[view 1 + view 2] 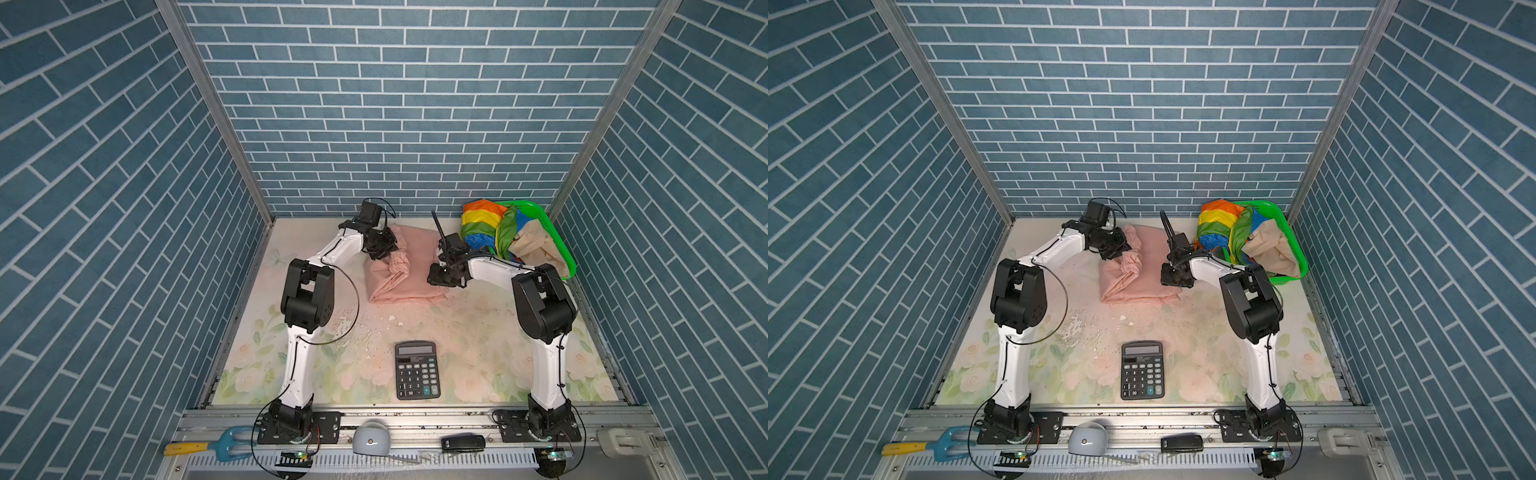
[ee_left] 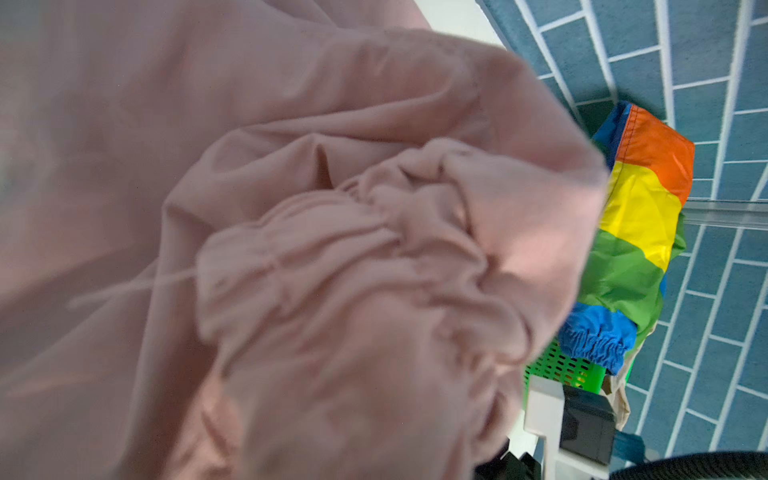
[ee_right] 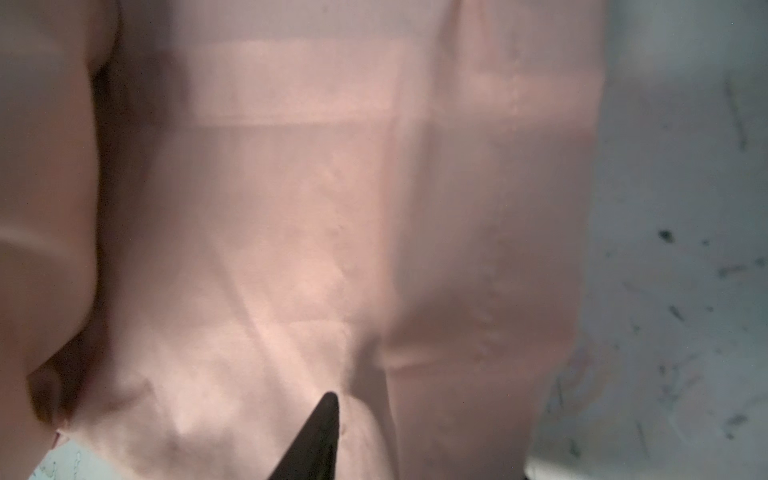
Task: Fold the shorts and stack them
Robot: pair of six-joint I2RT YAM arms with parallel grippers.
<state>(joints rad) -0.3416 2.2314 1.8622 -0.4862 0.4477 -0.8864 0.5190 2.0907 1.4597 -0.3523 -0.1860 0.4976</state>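
Note:
The pale pink shorts (image 1: 411, 270) (image 1: 1142, 270) lie folded at the back middle of the table, the gathered waist bunched at their left. My left gripper (image 1: 384, 249) (image 1: 1116, 247) sits in that bunched waist. Pink cloth (image 2: 332, 208) fills the left wrist view and hides the jaws. My right gripper (image 1: 442, 277) (image 1: 1175, 277) is at the shorts' right edge, open. One black fingertip (image 3: 328, 409) shows over the pink cloth (image 3: 291, 208); a fold covers the other. The rainbow-striped shorts (image 1: 484, 224) (image 2: 640, 208) and the beige shorts (image 1: 536, 245) (image 1: 1271, 249) lie heaped in the basket.
A green mesh basket (image 1: 525, 205) (image 1: 1262, 204) stands in the back right corner. A black calculator (image 1: 417, 370) lies at the front middle of the floral table. White crumbs are scattered behind the calculator. Blue brick walls close in three sides. Small tools lie along the front rail.

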